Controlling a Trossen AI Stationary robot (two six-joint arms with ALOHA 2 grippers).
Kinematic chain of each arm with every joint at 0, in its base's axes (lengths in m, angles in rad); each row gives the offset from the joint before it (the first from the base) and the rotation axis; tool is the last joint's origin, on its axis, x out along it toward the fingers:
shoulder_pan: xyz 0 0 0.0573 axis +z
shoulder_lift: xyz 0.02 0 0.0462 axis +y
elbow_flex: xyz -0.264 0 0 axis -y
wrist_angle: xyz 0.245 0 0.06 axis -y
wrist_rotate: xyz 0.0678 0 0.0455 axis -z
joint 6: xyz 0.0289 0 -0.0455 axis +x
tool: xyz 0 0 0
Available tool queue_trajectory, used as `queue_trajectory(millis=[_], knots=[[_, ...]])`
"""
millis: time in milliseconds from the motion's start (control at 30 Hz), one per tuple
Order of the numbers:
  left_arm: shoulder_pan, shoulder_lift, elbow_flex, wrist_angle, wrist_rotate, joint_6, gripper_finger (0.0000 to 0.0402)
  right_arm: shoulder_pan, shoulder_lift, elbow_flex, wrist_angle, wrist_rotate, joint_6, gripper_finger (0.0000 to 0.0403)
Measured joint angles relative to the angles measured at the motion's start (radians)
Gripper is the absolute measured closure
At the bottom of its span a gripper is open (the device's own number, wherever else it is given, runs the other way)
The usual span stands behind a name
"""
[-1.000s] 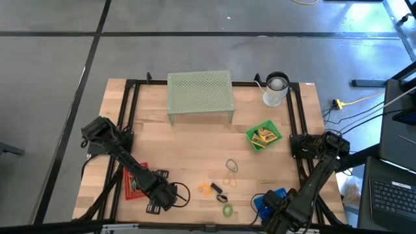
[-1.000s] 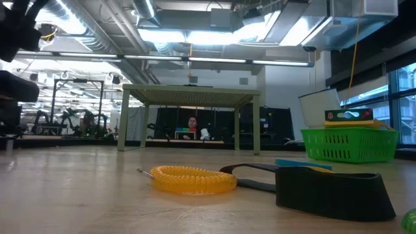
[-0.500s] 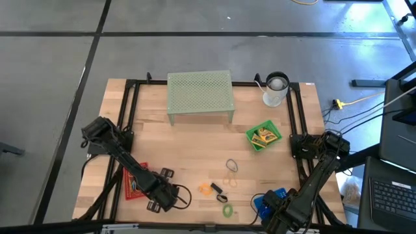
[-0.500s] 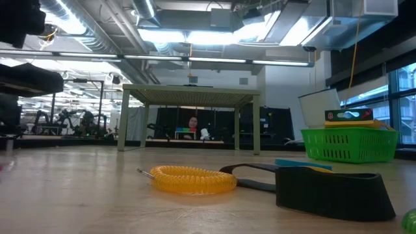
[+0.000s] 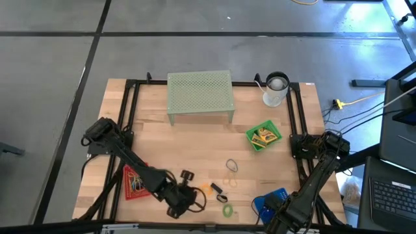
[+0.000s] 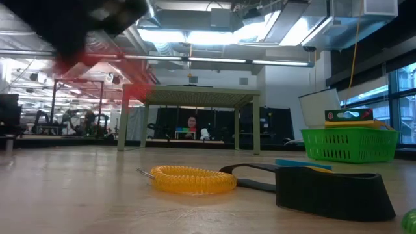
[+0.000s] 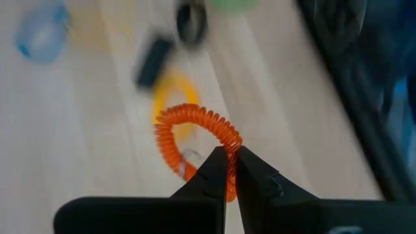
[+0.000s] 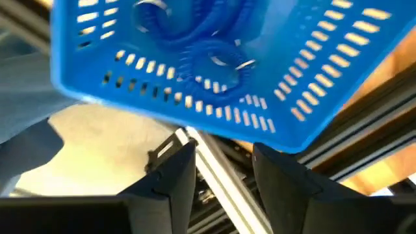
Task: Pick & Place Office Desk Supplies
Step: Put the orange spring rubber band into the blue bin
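My left gripper (image 7: 231,170) is shut on a red-orange coil ring (image 7: 195,123) and hangs above the table's near middle (image 5: 188,197). In the low view it is a dark and red blur (image 6: 97,39) at the top left. On the wood below lie an orange coil ring (image 5: 207,188), a black clip (image 5: 218,191), a green ring (image 5: 227,210) and a clear ring (image 5: 232,166). My right gripper (image 8: 224,170) stands open at the near right, over the near edge of the blue tray (image 8: 338,97), which holds blue coil rings (image 8: 208,39). My left gripper pinches the coil ring's wire (image 7: 229,151) between its two fingertips at one spot on the loop. The fingers slant down from above. The ring is lifted clear of the table, and its loop stands out beyond the fingertips.
A red tray (image 5: 133,182) lies at the near left and a green tray (image 5: 263,136) with yellow boxes right of the middle. The pale green mesh riser (image 5: 199,91) and a cup (image 5: 276,88) stand at the far edge. A black frame rail (image 8: 227,175) runs under my right gripper.
My left gripper has moved from beside the red tray toward the table's right edge and risen. It now shows as a blur at the low view's top left, with red beneath it.
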Motion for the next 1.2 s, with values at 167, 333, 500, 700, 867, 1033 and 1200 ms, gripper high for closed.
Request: queue_trajectory(millis=[167,333,500,700,867,1033,1200], knots=[[0.008,-0.001,0.085,0.134,-0.017,0.075,0.0392,0.0,0.0,0.0,0.106,0.014,-0.03,0.0259],[0.008,-0.004,0.159,0.184,-0.006,0.186,0.039,0.0,0.0,0.0,0.264,0.207,-0.184,0.0266],[0.008,-0.005,0.198,0.204,-0.003,0.227,0.0391,-0.006,0.0,0.0,0.437,0.414,-0.429,0.0268],[0.008,-0.005,0.196,0.21,0.001,0.218,0.039,-0.038,-0.001,0.0,0.542,0.699,-0.768,0.0268],[0.008,-0.005,0.196,0.209,0.002,0.182,0.0389,-0.079,-0.002,0.0,0.57,0.958,-1.018,0.0268],[0.003,-0.004,0.196,0.206,0.004,0.168,0.0389,-0.142,-0.002,0.0,0.586,1.032,-1.098,0.0266],[0.003,-0.004,0.196,0.186,0.004,0.161,0.0389,-0.196,-0.002,0.0,0.612,0.98,-1.16,0.0243]])
